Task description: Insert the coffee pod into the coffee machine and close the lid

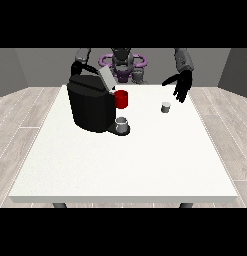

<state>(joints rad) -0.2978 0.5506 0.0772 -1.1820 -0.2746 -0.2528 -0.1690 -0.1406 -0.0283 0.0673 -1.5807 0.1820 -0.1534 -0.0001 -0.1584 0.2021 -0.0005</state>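
Floorboards of pale wood run past the left edge of the white table (95, 165), whose broad near half lies bare. Toward the far left stands the black coffee machine (90, 106), its grey lid (106, 78) tilted up and open. A red part (121, 99) shows at its front, and a small grey cup (122, 124) sits on the base below it. The hand at the view's left is partly hidden behind the machine; a black finger (81, 59) shows above, stretched toward the lid, but whether its fingers are apart or together I cannot tell. Open tabletop separates the machine from the coffee pod (166, 107), which stands alone well to the right, nearer the far edge. Just behind and right of it hovers the hand at the view's right (183, 86), fingers straight and spread, pointing down, clear of the pod.
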